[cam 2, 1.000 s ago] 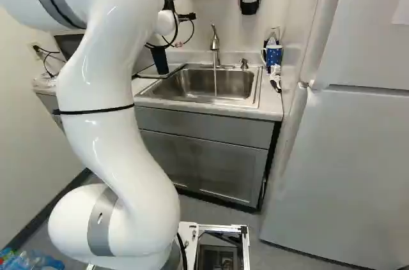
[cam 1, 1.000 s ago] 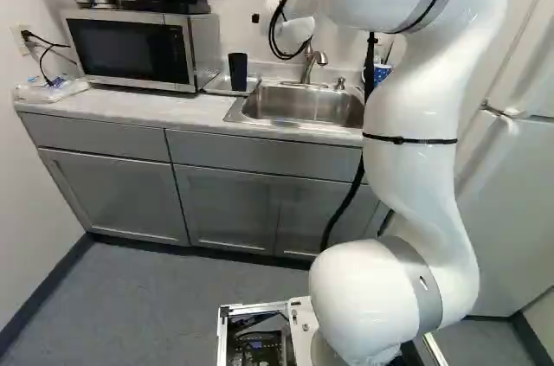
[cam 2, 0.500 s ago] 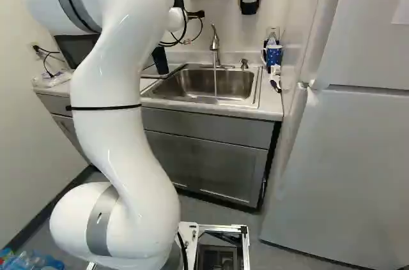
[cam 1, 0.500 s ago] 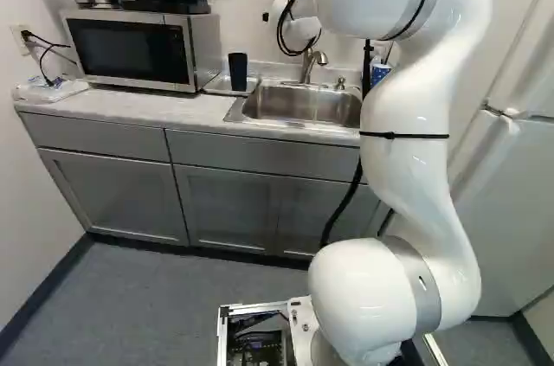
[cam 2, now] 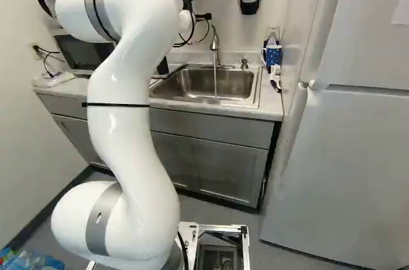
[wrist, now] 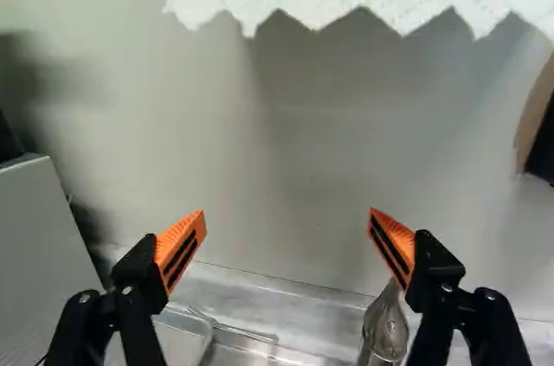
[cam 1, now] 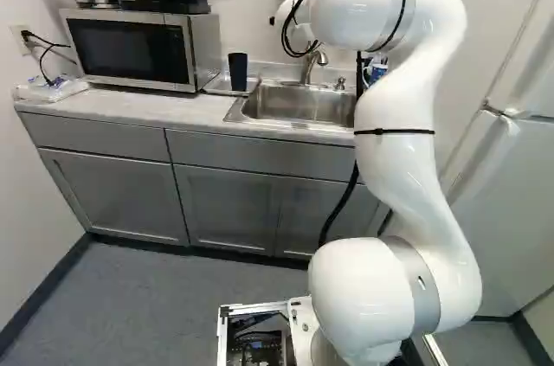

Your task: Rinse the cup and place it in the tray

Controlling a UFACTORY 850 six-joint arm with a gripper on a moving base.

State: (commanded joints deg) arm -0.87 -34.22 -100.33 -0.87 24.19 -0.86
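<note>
- Fridge: 3 o'clock, right base view.
- Counter: pale, against the wall.
- Sink: in the counter, tap at its 12.
- Tray: sink's 9 o'clock.
- Claw: spread, pads well apart.
- Cup: upright in tray, long axis 12-to-6.

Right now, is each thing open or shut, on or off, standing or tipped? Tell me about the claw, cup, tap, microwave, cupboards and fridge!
Claw: open, nothing between its fingers
Cup: standing on the tray
Tap: looks on, a thin stream under it
Microwave: shut
Cupboards: shut
Fridge: looks shut
</note>
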